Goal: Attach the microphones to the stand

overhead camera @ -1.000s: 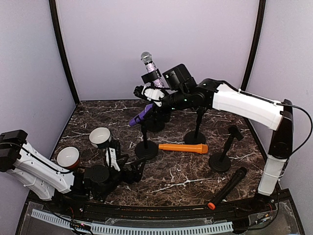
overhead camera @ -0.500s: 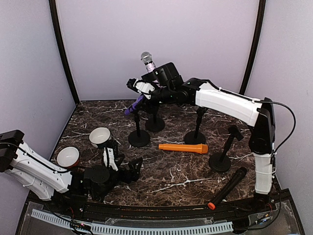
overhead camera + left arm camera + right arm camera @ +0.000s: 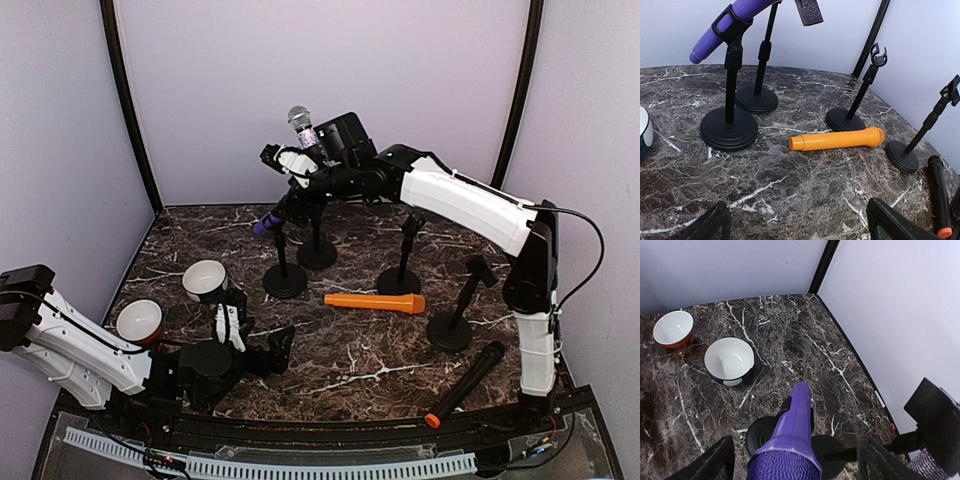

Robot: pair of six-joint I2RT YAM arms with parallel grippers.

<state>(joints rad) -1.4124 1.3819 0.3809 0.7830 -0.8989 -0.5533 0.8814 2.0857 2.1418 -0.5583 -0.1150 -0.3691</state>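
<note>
The purple microphone [image 3: 268,222] sits tilted in the clip of a black stand [image 3: 285,281]. My right gripper [image 3: 283,170] hangs open just above its head, and in the right wrist view the fingers [image 3: 715,462] stand wide on either side of the purple microphone [image 3: 795,430] without touching it. The glittery lilac microphone [image 3: 301,124] stands in the rear stand. The orange microphone [image 3: 375,301] lies on the table. The black microphone [image 3: 466,384] with an orange end lies at the front right. My left gripper [image 3: 255,335] is open and empty, low at the front left.
Two empty stands [image 3: 402,277] [image 3: 452,328] stand on the right. Two white bowls [image 3: 205,280] [image 3: 140,320] sit at the left. In the left wrist view the orange microphone [image 3: 836,139] lies ahead between the stand bases [image 3: 729,128].
My right gripper has opened and let go of the purple microphone, which stays in its clip. That stand now stands further back and left than a second ago. The left gripper opened slightly.
</note>
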